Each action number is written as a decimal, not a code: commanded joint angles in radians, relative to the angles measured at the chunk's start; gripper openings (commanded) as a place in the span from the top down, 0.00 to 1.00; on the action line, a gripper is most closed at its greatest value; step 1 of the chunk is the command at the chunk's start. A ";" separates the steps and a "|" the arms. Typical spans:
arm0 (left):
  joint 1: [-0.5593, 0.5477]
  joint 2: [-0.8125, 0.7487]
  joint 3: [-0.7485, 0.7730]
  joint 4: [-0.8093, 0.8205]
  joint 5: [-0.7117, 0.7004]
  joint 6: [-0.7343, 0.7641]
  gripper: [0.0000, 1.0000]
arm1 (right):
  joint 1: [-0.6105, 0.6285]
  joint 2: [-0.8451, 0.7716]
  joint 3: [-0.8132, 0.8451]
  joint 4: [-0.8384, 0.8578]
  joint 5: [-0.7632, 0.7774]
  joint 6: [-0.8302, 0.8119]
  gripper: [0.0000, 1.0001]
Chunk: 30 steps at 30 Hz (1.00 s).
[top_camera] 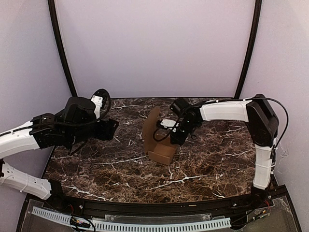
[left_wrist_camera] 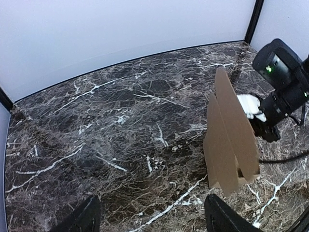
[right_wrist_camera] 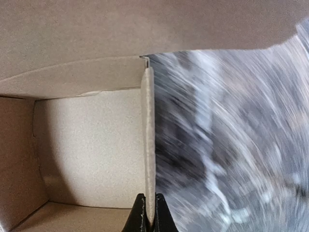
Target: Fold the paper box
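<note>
Right gripper (top_camera: 167, 130) is seen from above pinched on a wall of the paper box (top_camera: 161, 151), which stands half-folded at the middle of the table (top_camera: 96, 169). Left gripper (top_camera: 110, 129) is held wide, apart from it. From the left wrist, the box is seen upright, ahead to the right. From the right wrist, a thin cardboard wall is clamped.

One paper box (top_camera: 159, 140); two hands, the left hand (left_wrist_camera: 152, 220) and the right hand (right_wrist_camera: 147, 215); one marble table (top_camera: 217, 164).

Overhead wide, right wrist close (box (top_camera: 163, 153) shared)
</note>
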 commanded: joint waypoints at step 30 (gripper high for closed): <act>0.068 0.577 -0.048 0.829 0.299 0.350 0.18 | -0.368 -0.463 -0.428 0.283 -0.474 -0.144 0.47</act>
